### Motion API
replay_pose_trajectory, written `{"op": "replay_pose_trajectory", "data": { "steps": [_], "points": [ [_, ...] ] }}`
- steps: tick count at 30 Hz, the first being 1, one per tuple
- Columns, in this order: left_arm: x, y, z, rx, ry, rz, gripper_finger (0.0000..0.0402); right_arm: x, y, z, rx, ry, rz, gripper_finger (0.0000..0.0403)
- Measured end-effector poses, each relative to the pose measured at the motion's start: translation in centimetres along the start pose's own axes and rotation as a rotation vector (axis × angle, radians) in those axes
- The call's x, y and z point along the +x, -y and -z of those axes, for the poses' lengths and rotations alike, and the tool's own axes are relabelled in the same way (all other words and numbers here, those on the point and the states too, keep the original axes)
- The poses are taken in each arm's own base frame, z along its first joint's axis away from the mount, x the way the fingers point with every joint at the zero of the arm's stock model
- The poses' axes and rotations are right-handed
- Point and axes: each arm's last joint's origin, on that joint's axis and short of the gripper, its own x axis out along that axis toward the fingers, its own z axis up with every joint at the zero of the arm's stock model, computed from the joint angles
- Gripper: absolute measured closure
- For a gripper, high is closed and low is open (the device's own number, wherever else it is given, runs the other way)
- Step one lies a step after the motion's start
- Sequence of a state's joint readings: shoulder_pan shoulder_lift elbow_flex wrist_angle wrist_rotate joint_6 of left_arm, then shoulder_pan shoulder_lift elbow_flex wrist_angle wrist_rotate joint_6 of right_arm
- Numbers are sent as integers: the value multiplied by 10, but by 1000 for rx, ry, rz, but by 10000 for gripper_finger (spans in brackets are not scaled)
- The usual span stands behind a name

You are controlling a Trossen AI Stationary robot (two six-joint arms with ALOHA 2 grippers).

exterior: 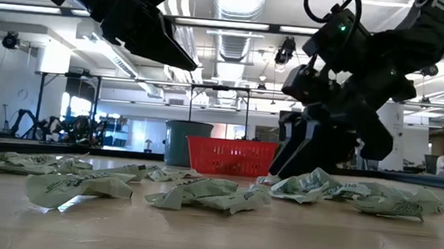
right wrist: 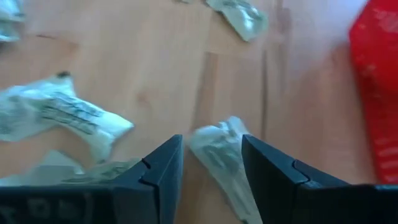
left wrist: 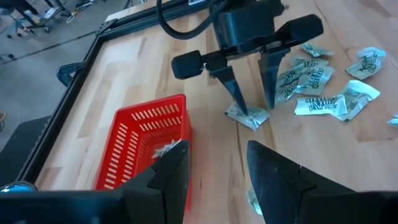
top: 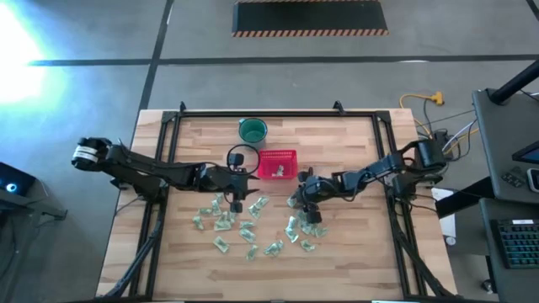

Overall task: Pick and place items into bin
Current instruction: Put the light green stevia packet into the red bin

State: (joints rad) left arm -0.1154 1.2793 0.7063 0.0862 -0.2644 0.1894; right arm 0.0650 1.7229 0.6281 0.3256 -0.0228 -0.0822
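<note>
**Right gripper over a packet, jaws spread, nothing held**

- Right gripper (right wrist: 210, 163) — low over the table just beside the bin, fingers apart, straddling one crinkled packet (right wrist: 219, 144). The left wrist view shows the same: two dark fingertips (left wrist: 239, 102) down at the wood with the packet (left wrist: 247, 116) between them. No grip yet.
- Left gripper (left wrist: 214, 167) — waits above the table by the bin's other side, jaws parted, empty.
- Bin (top: 278, 164) — red mesh basket, mid-table, at least one packet already inside. A green cup (top: 253, 130) stands behind it.
- Items (top: 244, 227) — pale green-and-white packets scattered on the near half of the table, in two loose groups, one under each arm.

Handling note, as judgement: the wrapper is thin and limp, so close squarely on its bulk, not a trailing edge — otherwise it may slip out. Lift clear of the rim before carrying across, and release well inside the bin walls.
</note>
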Motion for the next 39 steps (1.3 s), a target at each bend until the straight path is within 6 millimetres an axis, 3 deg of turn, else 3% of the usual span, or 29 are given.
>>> {"op": "replay_pose_trajectory", "data": {
  "steps": [6, 15, 26, 29, 33, 39],
  "points": [
    [0, 0, 0, 0, 0, -2, 258, 0, 1, 1, 10, -11, 27, 239],
    [0, 0, 0, -1, 2, -2, 258, 5, 1, 7, 120, -56, 26, 263],
    [0, 0, -1, -5, 8, -3, 258, 3, 0, 5, 132, -52, 25, 378],
    [0, 0, -1, -5, 9, -3, 258, 1, -1, 4, 130, -44, 19, 391],
    [0, 0, -1, -5, 8, -3, 258, -6, -2, -6, 115, 18, 12, 394],
    [0, 0, -1, -5, 9, -3, 258, -34, -1, -31, 47, 172, 33, 394]
  ]
}}
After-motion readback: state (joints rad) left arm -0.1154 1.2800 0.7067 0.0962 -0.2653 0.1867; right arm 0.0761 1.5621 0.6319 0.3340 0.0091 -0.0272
